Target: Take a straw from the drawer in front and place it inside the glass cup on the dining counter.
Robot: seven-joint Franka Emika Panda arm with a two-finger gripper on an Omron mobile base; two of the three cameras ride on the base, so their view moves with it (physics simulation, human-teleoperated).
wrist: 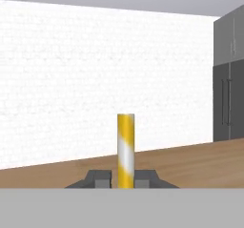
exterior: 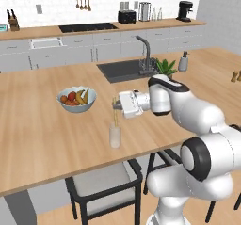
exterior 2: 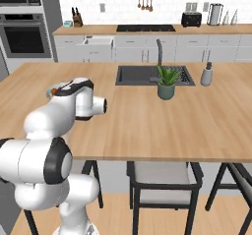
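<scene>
Matt wooden dining counter, clear glass cup.

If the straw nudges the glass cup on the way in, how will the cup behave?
The glass cup is tall and narrow, so it would probably tip easily. It looks empty, likely light and apt to slide. The straw stands straight in the gripper, apparently stiff.

We see a glossy white arm of rounded segments with black joint rings. Its boxy white hand ends in dark fingertips.

Arm stretched level over the dining counter.
Gripper pointing sideways, jaws clamped on the upright straw.
</scene>
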